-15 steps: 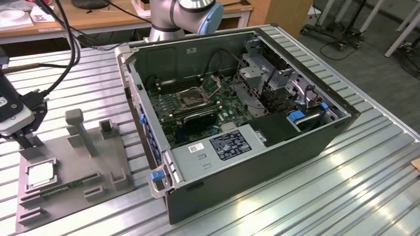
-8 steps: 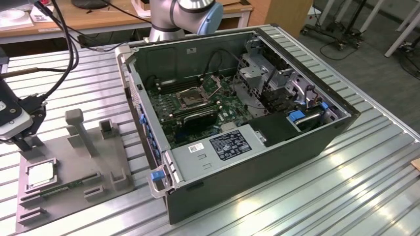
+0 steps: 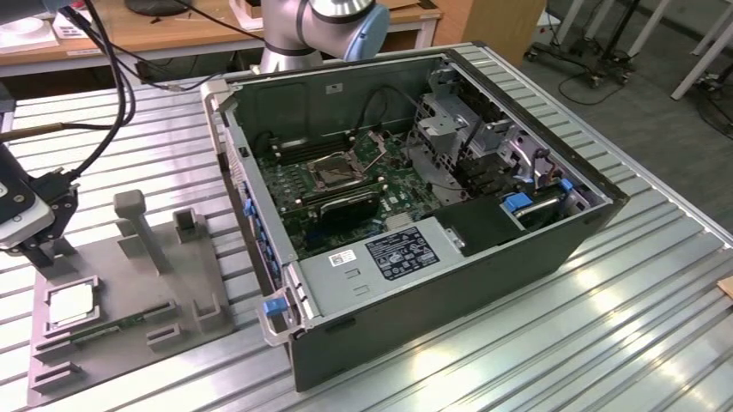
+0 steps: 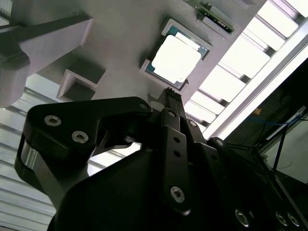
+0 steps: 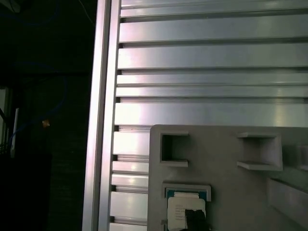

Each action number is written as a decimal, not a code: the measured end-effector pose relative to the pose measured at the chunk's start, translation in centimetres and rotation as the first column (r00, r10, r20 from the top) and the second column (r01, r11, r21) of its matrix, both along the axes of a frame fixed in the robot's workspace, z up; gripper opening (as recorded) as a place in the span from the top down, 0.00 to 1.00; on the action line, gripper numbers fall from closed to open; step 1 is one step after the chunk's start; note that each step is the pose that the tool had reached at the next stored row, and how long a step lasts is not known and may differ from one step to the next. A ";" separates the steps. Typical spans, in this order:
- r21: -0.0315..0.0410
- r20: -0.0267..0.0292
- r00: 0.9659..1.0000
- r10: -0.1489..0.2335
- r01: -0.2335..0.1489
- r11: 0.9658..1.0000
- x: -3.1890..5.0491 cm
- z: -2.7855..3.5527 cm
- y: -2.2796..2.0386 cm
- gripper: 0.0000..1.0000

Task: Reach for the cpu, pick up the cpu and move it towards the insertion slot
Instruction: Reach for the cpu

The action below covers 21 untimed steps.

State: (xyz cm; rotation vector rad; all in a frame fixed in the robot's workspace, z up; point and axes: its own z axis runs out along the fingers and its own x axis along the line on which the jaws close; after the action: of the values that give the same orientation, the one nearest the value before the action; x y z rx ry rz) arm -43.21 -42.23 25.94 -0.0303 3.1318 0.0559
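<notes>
Entry: claw [image 3: 44, 249] [image 4: 168, 92] [image 5: 195, 219], black, jointed metal, mounted on the one arm. It hung over the far left corner of a flat grey plastic fixture plate [image 3: 115, 266] [image 4: 125, 33] [image 5: 231, 192]. It stood closed, and no object was seen lifted in it. Entry: cpu [image 3: 71, 302] [image 4: 175, 60] [image 5: 180, 207], a small thin square chip with a shiny silver-white metal face. It lay flat in a raised square recess of the plate, directly under and just ahead of the claw's tip. In the first wrist view the tip overlapped the chip's edge (contact between the two could not be told). Entry: insertion slot [image 3: 336, 170], a square socket with a dark brownish centre and a silvery metal frame. It was set on the green board inside an open black computer case [image 3: 458, 300], well apart from the claw, towards the exterior view's right. Entry: narrow green circuit strip [image 3: 115, 326] [image 4: 214, 19], seated in the plate just beyond the cpu from the claw. Entry: ribbed silver aluminium table [image 3: 516, 343] [image 5: 207, 53], bearing both the plate and the case.
</notes>
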 end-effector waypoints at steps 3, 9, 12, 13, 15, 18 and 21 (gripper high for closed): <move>0.000 0.000 1.000 0.000 0.000 1.000 -0.02 -0.04 0.00 0.90; 0.000 0.000 1.000 0.000 0.000 1.000 -0.03 -0.07 0.00 0.90; 0.000 0.000 1.000 0.000 0.000 1.000 -0.07 -0.11 -0.06 0.90; 0.000 0.000 1.000 0.000 0.000 1.000 -0.10 -0.13 -0.10 0.90; 0.000 0.000 1.000 0.000 0.000 1.000 -0.21 -0.18 -0.22 0.90; 0.000 0.000 1.000 0.000 0.000 1.000 -0.35 -0.29 -0.51 0.90; 0.000 0.000 1.000 0.000 0.000 1.000 -0.43 -0.56 -0.90 0.90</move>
State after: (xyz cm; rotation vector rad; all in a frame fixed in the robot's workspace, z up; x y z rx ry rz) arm -43.64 -43.12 25.37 -0.0302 3.1317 0.0559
